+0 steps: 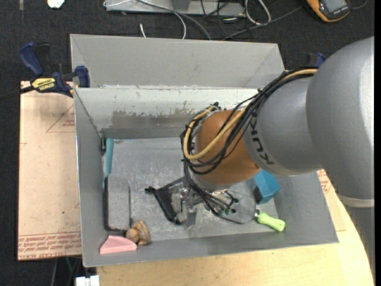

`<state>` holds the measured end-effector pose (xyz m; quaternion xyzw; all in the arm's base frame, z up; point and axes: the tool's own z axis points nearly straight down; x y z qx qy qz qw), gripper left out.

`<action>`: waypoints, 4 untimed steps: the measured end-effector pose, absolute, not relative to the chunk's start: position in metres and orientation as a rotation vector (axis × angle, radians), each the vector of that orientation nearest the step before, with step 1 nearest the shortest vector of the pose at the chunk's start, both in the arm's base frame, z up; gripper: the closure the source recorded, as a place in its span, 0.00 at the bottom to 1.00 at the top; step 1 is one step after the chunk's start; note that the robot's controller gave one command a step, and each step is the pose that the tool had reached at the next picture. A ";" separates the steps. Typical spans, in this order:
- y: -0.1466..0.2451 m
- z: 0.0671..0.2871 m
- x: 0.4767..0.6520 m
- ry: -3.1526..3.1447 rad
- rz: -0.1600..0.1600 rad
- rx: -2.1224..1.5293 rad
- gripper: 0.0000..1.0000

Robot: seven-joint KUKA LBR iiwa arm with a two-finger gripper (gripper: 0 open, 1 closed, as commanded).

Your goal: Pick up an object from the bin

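My gripper is low in the middle of the bin, near the front wall, under the orange wrist cover. A black angular thing lies on the floor just to its left, touching or partly beneath it. On its right lies a clear plastic piece, with a green handle at its far end. A blue block sits a little behind those, at the arm's edge.
Along the left wall lie a grey slab with a dark strip, and a teal stick behind it. A pink wedge and a tan lump sit in the front left corner. The arm covers the bin's right rear.
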<state>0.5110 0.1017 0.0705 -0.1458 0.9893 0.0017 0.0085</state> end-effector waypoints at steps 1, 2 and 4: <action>0.102 0.071 0.511 3.091 0.006 -0.455 1.00; 0.102 0.082 0.511 3.092 0.006 -0.453 1.00; 0.102 0.117 0.510 3.095 0.007 -0.450 1.00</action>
